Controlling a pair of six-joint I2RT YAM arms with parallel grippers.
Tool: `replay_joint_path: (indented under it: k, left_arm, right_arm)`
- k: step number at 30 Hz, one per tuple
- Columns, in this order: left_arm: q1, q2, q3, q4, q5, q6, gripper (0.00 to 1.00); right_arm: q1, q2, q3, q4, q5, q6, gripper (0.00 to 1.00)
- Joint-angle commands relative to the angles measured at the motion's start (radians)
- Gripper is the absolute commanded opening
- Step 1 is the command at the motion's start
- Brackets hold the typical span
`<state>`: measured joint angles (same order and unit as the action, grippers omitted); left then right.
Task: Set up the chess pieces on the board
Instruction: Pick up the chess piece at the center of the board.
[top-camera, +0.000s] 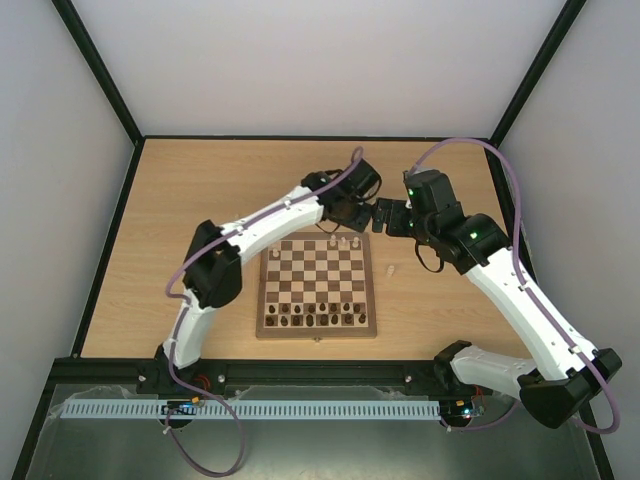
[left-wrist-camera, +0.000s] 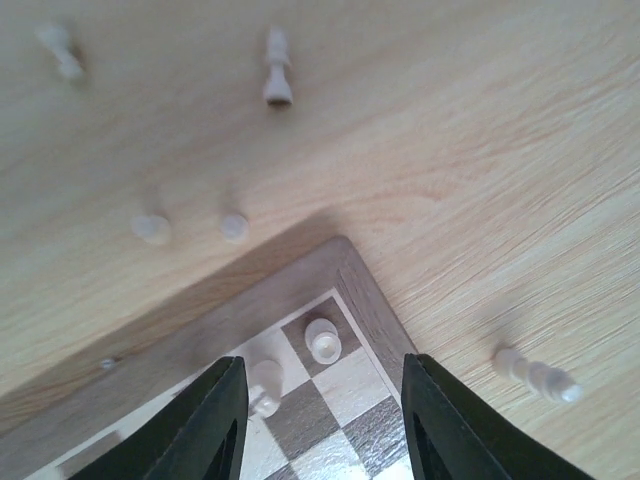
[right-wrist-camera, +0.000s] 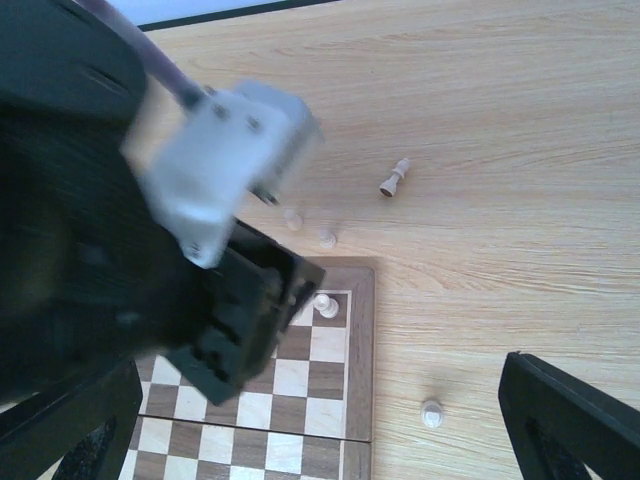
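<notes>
— On far right corner of board (top-camera: 262, 300): two pale pieces (left-wrist-camera: 322, 340), upright, one square each, side by side. Third pale one next along the far row, per top view. Dark pieces (top-camera: 315, 318) ranked on the near rows.

— Noted. Off the board?

— Scattered on table (top-camera: 200, 220) beyond that corner: several more pale ones. One piece (left-wrist-camera: 535, 372) upright just right of the frame. Others farther out, some apparently standing.

— State of left gripper (left-wrist-camera: 322, 375)?

— Poised over the corner squares. Jaws parted partway, nothing between them, no contact with the two pieces below.

— And right gripper (right-wrist-camera: 320, 430)?

— Spread wide, empty. Hovering just beyond the same corner, close to the left one.

— Handling notes?

— Judged very light, rigid turned wood, smooth and round. Likely to roll when lying and to tip when nudged, but not fragile. Wide base, narrow waist: best pinched at the waist or just under the head, jaws square to the axis, closed gently. Fallen ones: pinched across the middle, then stood on the base. Small targets against broad fingers, so standing neighbours at risk of knocks.
</notes>
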<state>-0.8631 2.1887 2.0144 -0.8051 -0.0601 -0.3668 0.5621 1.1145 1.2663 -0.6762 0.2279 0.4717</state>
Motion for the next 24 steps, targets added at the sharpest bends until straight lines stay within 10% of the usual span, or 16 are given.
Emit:
replay_joint_path:
  k: [1, 15, 24]
  left_arm:
    - [0.062, -0.144, -0.036, -0.010, -0.029, -0.006, 0.46]
    - [0.483, -0.399, -0.502, 0.099, -0.138, -0.042, 0.56]
    - [0.576, -0.338, -0.529, 0.125, -0.172, -0.035, 0.58]
  right_arm:
    - [-0.005, -0.016, 0.035, -0.016, -0.017, -0.006, 0.99]
    - [-0.005, 0.019, 0.026, 0.010, -0.070, -0.027, 0.99]
    - [-0.005, 0.062, 0.003, 0.030, -0.104, -0.043, 0.98]
